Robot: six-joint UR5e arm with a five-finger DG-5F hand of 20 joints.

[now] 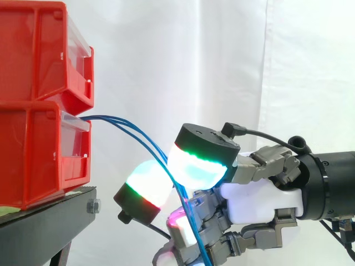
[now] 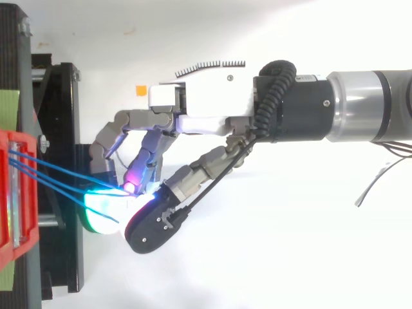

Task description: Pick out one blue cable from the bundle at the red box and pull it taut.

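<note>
Three thin blue cables (image 1: pixel 145 141) come out of the front of the lower red bin (image 1: pixel 33 155) and arc down to the right into my hand (image 1: pixel 260 202). In the top view the cables (image 2: pixel 58 169) run from the red bin (image 2: pixel 9 193) to the hand (image 2: pixel 206 100). The hand comes in from the right with its fingers curled. Its glowing fingertips (image 1: pixel 197 166) close around the cables just right of the stand. Below the pads the cables hang slack toward the bottom edge. I cannot tell how many cables are pinched.
A second red bin (image 1: pixel 33 50) is stacked on the lower one. Both rest on a black stand (image 1: pixel 44 227) whose edge lies just left of the fingertips. A white curtain hangs behind. A small orange marker (image 2: pixel 140 90) lies on the white surface.
</note>
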